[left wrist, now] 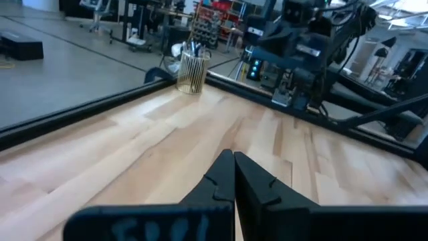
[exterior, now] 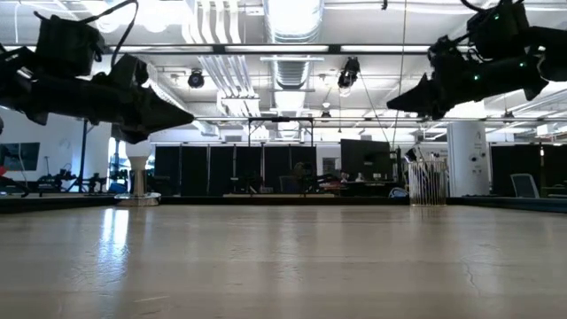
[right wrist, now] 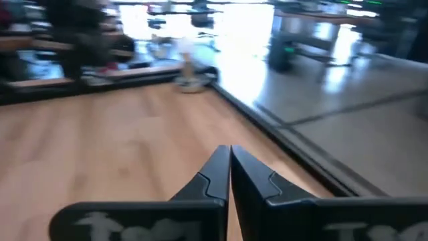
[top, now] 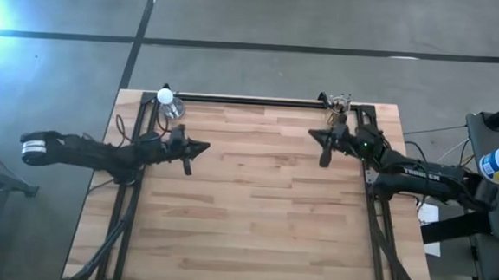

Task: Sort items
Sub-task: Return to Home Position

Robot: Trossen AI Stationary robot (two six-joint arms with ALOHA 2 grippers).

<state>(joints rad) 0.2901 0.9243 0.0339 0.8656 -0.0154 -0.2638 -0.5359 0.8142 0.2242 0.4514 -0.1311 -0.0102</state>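
Several thin dark sticks (left wrist: 192,48) stand upright in a gold wire cup (left wrist: 192,70) at the table's far right corner (top: 340,102), also seen in the low view (exterior: 428,182). My left gripper (top: 204,146) hovers above the table's left part, shut and empty (left wrist: 233,161), raised well off the wood (exterior: 188,115). My right gripper (top: 313,133) hangs in the air close to the near side of the sticks' cup, shut and empty (right wrist: 229,155), also high above the table (exterior: 392,106). No stick lies on the table.
A small lamp with a white round top and a shiny round base stands at the far left corner (exterior: 137,182). Black rails (top: 252,100) run along the far edge and both sides. Bare wood (top: 254,210) spreads between and in front of the arms.
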